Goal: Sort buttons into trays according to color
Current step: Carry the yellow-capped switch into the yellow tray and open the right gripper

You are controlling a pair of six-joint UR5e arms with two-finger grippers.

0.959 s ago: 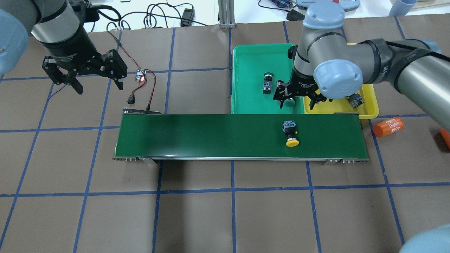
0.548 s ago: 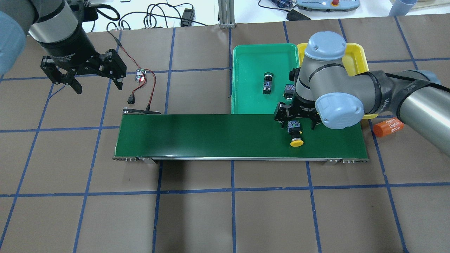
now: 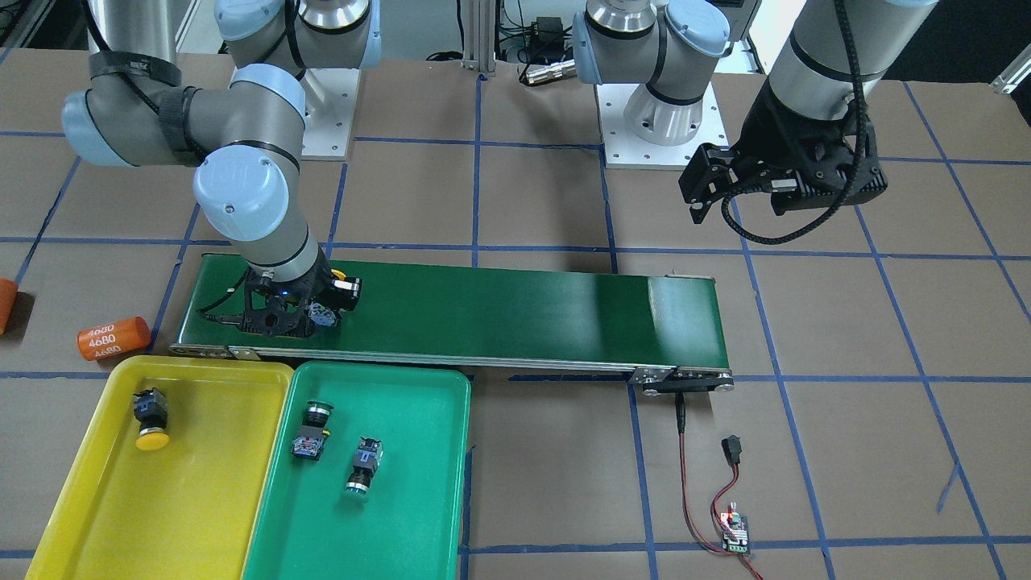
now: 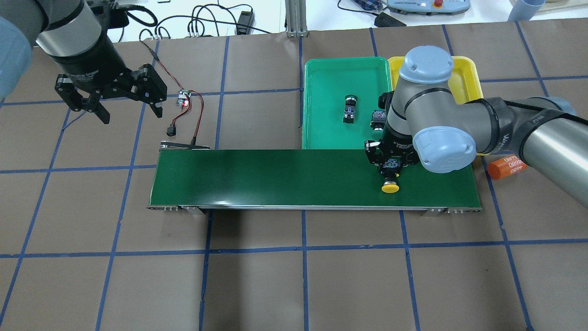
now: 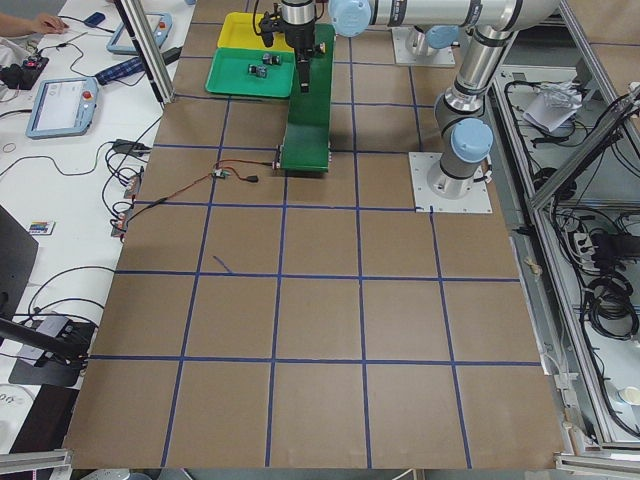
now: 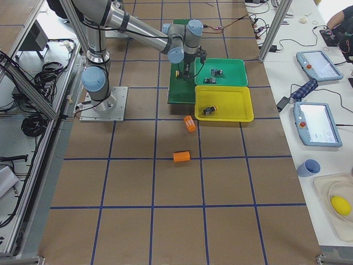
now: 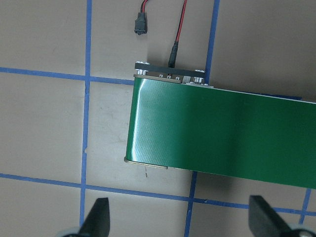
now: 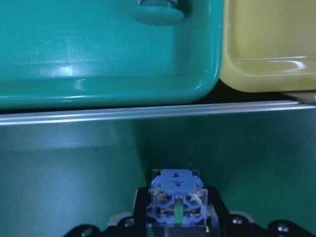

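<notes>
A yellow button [image 4: 390,186] lies on the dark green belt [image 4: 275,177] near its right end. My right gripper [image 4: 391,167] is down on it, its fingers closing around the button's body [image 8: 176,197]. Two green buttons [image 4: 350,109] [image 4: 377,120] lie in the green tray [image 4: 321,73]. Another yellow button [image 3: 149,415] lies in the yellow tray [image 3: 185,499]; my right arm hides it in the overhead view. My left gripper [image 4: 131,116] hangs open and empty above the table, left of the belt's left end.
The two trays stand side by side against the belt's far edge. An orange cylinder [image 4: 505,166] lies just past the belt's right end. A small circuit board with red and black wires [image 4: 184,99] lies by the belt's left end.
My right gripper moved from over the green tray, leaving a green button there, to the belt, and its fingers began to close on the yellow button. The left arm barely moved.
</notes>
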